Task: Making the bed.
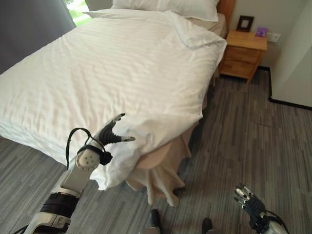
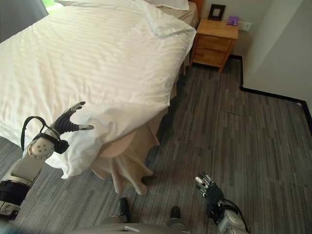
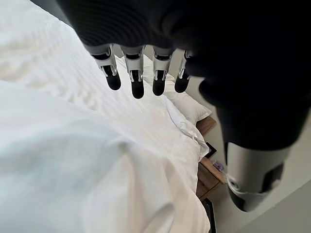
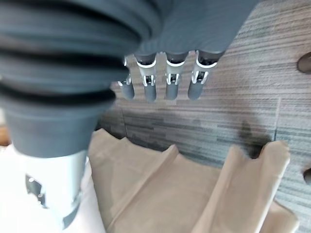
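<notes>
The white duvet [image 1: 112, 68] covers the bed [image 1: 222, 22] from 10 o'clock toward the centre, its near corner drooping off the foot over a tan bed skirt [image 1: 158, 178]. The left hand [image 1: 111, 132], at 8 o'clock, hovers at that corner with fingers straight and spread, released, grasping nothing. The right hand [image 1: 248, 199], at 5 o'clock, hangs over the floor [image 1: 243, 131], fingers relaxed. A nightstand [image 1: 243, 53] stands at 1 o'clock.

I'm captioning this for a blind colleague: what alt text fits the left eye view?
The robot's left hand, fingers open, hovers at the bunched corner of a white duvet on the bed, above a tan bed skirt. Its right hand hangs low over grey carpet; a wooden nightstand stands beyond.
</notes>
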Controlling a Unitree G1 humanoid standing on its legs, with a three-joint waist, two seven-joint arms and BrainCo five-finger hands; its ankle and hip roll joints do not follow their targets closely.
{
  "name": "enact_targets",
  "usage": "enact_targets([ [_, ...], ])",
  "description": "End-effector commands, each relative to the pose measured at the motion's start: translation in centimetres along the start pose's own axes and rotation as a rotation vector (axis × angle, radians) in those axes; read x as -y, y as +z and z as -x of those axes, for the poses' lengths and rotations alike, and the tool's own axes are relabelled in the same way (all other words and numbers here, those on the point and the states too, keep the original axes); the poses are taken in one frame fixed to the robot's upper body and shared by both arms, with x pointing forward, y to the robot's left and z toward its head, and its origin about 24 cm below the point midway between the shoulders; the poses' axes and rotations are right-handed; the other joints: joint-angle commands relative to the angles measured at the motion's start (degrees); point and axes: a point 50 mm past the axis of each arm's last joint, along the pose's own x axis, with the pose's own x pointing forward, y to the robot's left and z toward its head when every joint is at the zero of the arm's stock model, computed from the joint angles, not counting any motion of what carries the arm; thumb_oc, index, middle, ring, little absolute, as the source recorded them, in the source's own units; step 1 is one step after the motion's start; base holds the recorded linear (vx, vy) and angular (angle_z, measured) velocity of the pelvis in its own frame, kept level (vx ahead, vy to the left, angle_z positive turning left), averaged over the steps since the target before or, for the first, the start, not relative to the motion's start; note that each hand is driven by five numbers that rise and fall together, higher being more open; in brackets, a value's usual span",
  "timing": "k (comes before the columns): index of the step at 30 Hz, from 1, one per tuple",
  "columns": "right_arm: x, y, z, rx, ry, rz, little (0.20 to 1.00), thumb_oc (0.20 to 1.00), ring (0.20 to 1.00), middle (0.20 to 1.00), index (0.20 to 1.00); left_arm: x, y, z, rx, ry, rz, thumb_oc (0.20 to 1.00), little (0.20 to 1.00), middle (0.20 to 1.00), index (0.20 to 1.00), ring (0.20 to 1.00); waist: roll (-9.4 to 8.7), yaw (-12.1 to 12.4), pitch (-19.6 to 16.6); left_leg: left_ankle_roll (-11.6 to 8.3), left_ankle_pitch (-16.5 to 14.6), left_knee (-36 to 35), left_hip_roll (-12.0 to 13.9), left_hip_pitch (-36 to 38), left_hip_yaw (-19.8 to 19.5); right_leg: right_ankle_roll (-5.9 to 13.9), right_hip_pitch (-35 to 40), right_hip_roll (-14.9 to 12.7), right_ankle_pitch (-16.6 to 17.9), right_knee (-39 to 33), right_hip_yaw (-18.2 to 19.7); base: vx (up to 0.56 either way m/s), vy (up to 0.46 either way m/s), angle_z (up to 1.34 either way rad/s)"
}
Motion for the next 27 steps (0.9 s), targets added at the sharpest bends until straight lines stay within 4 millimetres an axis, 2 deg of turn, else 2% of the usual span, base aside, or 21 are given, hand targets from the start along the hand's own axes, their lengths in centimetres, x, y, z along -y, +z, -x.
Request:
enact_targets([
  [1, -0.1, 3.1, -0.4, 0.106, 0.033, 0.057, 1.000, 1.000, 1.000, 1.000, 1.000, -2.9, 1.0, -1.6, 0.025, 0.141, -0.033, 1.000, 1.000, 1.000, 1.000, 1.000, 0.82, 0.0, 1.5, 0.00, 0.3, 0.7, -0.8, 0.7, -1.1, 1.34, -0.4, 0.1, 0.7, 1.0, 0.5, 0.00, 0.000, 0.00],
  [7, -0.4, 3.6, -0.6, 0.113, 0.049, 0.074, 1.000, 1.000, 1.000, 1.000, 1.000, -2.7, 1.1, -2.8, -0.001, 0.133, -0.059, 1.000, 1.000, 1.000, 1.000, 1.000, 0.25, -0.2, 1.8, -0.01, 0.1, 0.7, -0.6, 0.3, -1.0, 1.45, -1.0, 0.2, 0.8, 1.0, 0.7, 0.00, 0.000, 0.00],
  [15, -0.8, 4.1, -0.8, 0.111, 0.069, 0.092, 1.000, 1.000, 1.000, 1.000, 1.000, -4.4, 1.6, -4.9, -0.061, 0.191, -0.145, 1.000, 1.000, 1.000, 1.000, 1.000, -0.49, -0.5, 2.5, 0.07, 0.0, 0.7, -0.2, -0.3, -0.8, 1.61, -2.1, 0.6, 1.1, 1.0, 0.9, 0.00, 0.001, -0.01],
  [18, -0.9, 4.2, -0.9, 0.110, 0.079, 0.096, 1.000, 1.000, 1.000, 1.000, 1.000, -4.4, 1.4, -5.6, -0.097, 0.173, -0.184, 1.000, 1.000, 1.000, 1.000, 1.000, -0.76, -0.9, 2.8, 0.05, 0.1, 0.7, -0.1, -0.5, -0.6, 1.62, -2.5, 0.7, 1.2, 1.0, 1.1, -0.02, 0.001, -0.05],
  [21, -1.4, 4.9, -1.2, 0.120, 0.105, 0.117, 1.000, 1.000, 1.000, 1.000, 1.000, -5.1, 2.1, -7.4, -0.136, 0.168, -0.268, 1.000, 1.000, 1.000, 1.000, 1.000, -1.62, -1.8, 3.8, -0.04, 0.4, 0.7, 0.3, -1.6, -0.3, 1.71, -3.9, 1.0, 1.7, 1.0, 1.5, -0.04, -0.005, -0.04],
  [27, -2.6, 6.3, -2.0, 0.172, 0.141, 0.114, 1.000, 1.000, 1.000, 1.000, 1.000, -5.9, 2.2, -9.2, -0.230, 0.132, -0.386, 1.000, 1.000, 1.000, 1.000, 1.000, -3.24, -3.0, 6.0, -0.06, 1.1, 0.7, 1.1, -3.6, 0.6, 1.90, -7.0, 1.7, 3.2, 1.0, 2.8, -0.08, -0.009, -0.12],
])
